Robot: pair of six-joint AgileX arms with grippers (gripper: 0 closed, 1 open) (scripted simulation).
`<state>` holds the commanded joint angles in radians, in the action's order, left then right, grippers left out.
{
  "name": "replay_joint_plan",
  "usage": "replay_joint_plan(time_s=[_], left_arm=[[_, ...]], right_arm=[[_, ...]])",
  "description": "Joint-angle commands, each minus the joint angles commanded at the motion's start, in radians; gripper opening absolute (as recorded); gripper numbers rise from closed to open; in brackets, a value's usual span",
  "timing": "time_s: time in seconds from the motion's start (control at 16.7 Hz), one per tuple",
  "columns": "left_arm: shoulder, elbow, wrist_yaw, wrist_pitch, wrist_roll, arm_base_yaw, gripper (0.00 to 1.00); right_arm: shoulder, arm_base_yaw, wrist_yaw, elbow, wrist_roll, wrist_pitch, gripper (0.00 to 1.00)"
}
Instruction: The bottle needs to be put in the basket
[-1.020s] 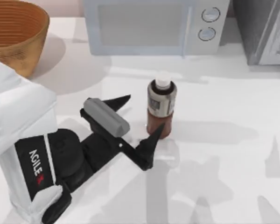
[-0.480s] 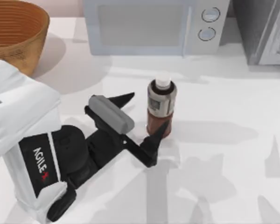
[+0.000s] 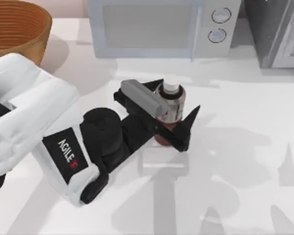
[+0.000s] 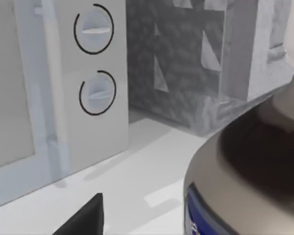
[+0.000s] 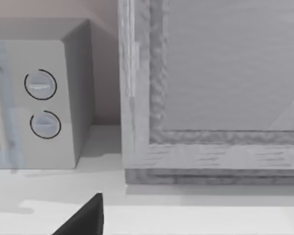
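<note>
At the lower left of the top view the white left arm (image 3: 34,132) reaches in across the desk (image 3: 245,161), its black wrist leading toward the frame's centre. The left claw (image 3: 175,111) is spread wide, with its two dark fingers on either side of the bottle (image 3: 169,108): one fingertip (image 3: 192,113) pokes out just right of the bottle's lower body, and the other finger lies by its upper left, partly under the grey block on the wrist. The jaws stand open around the bottle; whether either finger actually touches it cannot be told from above.

The bottle stands upright on the desk at the centre of the top view, its long axis vertical, white cap pointing up toward the camera and the reddish-brown base on the surface. The grey-white label wraps its middle under a dark shoulder. In the left wrist view the bottle (image 4: 250,171) looms very close at the lower right, its dark shoulder and a blue edge of the label visible, with one black fingertip (image 4: 85,218) at the bottom edge.

Behind the bottle, along the top of the top view, sits a pale microwave (image 3: 157,27) with two round dials. To its right is a grey stone-textured block (image 3: 279,32). The basket (image 3: 17,32) sits in the upper left corner, well apart from the bottle, its ribbed orange-tan interior open upward.

The right wrist view looks at the microwave's dials (image 5: 41,105) and the grey block, with a black fingertip (image 5: 85,218) at its bottom edge; the state of the right claw cannot be told.
</note>
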<state>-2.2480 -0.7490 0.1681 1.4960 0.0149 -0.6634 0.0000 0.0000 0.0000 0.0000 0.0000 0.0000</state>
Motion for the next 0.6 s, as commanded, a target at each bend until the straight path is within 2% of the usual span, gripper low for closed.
replay_joint_plan(time_s=[0.18,0.6], left_arm=[[0.0,-0.001,0.0,-0.001,0.0,0.0,1.0],[0.0,-0.001,0.0,-0.001,0.0,0.0,0.47]], right_arm=[[0.0,0.0,0.0,0.0,0.0,0.0,1.0],[0.0,0.0,0.0,0.0,0.0,0.0,1.0]])
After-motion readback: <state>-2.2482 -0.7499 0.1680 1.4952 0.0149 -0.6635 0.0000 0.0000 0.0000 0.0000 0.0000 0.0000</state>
